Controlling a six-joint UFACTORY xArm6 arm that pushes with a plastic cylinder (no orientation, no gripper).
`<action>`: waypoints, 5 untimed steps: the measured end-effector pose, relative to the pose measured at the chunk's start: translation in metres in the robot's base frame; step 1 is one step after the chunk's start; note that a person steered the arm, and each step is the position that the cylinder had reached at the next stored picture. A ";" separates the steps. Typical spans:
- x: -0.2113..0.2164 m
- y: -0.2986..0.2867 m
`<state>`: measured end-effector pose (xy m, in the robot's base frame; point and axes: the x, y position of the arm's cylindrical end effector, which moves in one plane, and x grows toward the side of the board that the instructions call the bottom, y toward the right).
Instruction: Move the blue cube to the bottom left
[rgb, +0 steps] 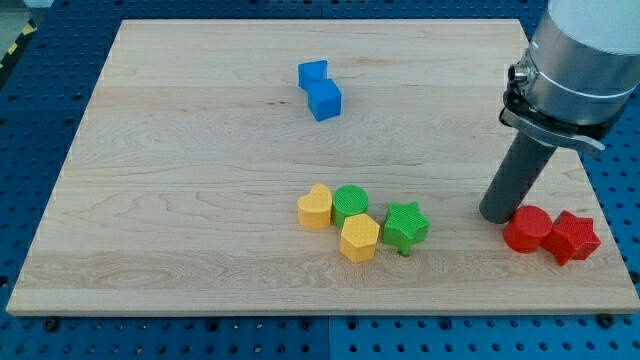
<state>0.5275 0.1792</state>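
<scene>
The blue cube (325, 101) sits on the wooden board (180, 200) at the upper middle, touching a second blue block (312, 74) just above and to its left. My tip (497, 216) rests on the board at the right side, far to the lower right of the blue cube. The tip stands just left of a red cylinder (527, 229).
A red star-like block (573, 236) touches the red cylinder at the right edge. At the lower middle a cluster holds a yellow heart (315, 207), a green cylinder (350, 204), a yellow hexagon (359, 238) and a green star (405, 226).
</scene>
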 end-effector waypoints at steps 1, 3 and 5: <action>0.000 0.000; -0.031 -0.032; -0.059 -0.083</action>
<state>0.4681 0.0962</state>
